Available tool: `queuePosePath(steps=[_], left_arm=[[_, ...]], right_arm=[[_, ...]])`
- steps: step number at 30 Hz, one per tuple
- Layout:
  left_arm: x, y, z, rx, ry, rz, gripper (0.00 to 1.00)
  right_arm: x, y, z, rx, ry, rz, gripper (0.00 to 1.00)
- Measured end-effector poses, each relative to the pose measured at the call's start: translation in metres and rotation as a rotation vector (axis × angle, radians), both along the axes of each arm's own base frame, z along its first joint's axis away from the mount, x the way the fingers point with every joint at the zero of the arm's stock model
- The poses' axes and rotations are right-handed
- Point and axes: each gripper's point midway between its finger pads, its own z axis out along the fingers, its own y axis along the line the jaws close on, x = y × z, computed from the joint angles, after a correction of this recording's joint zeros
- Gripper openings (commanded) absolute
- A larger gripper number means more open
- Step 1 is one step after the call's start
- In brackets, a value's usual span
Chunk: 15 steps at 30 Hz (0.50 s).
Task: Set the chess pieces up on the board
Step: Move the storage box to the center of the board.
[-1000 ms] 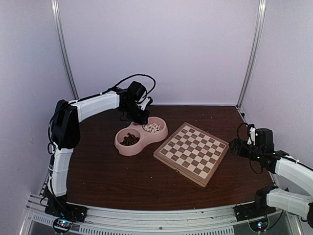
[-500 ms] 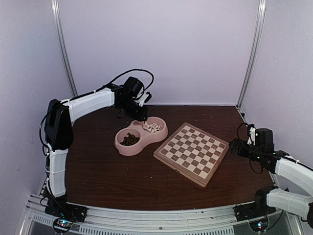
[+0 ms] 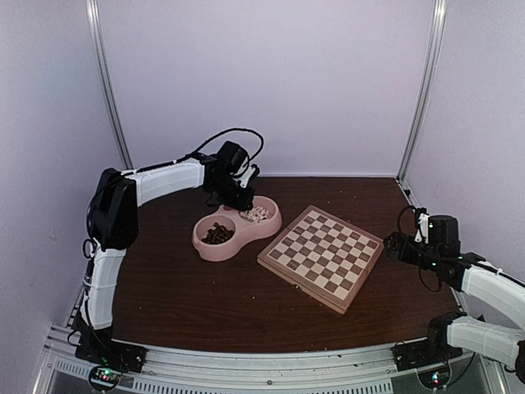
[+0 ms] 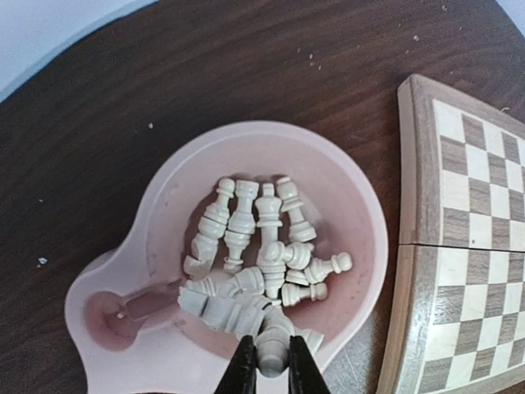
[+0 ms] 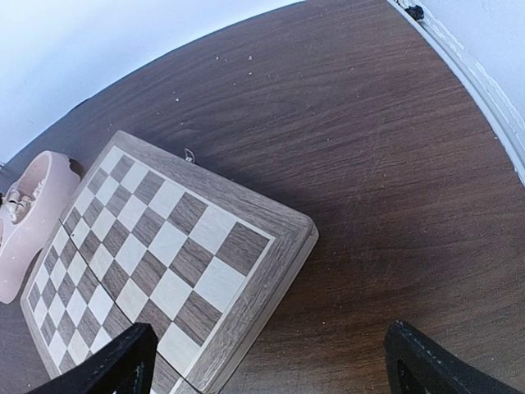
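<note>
Several cream chess pieces lie heaped in the right bowl of a pink double-bowl dish. My left gripper is shut on one cream chess piece, held at the bowl's near rim just above the heap. From above, the left gripper hangs over the dish's far bowl. The board lies right of the dish with no pieces on it. My right gripper stands open and holds nothing, low over the table beside the board's right corner.
Dark brown pieces fill the dish's left bowl. The board's edge runs close to the dish's right side. Cage posts and walls ring the dark wooden table. Crumbs dot the tabletop.
My left arm swung a little back and left, then came forward again over the dish's cream-piece bowl. The right arm has not moved.
</note>
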Motion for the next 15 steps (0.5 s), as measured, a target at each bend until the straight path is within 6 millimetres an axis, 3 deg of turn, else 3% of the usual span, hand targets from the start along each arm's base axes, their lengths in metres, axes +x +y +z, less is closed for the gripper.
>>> queuePosePath(steps=[6,15], left_arm=[[-0.008,0.003,-0.044,0.034,0.085,0.009,0.1],[-0.039,0.023,-0.041,0.027,0.1,0.009,0.1]], right_arm=[[0.0,0.0,0.003,0.002,-0.012,0.0,1.0],[0.0,0.0,0.004,0.002,-0.015,0.0,1.0]])
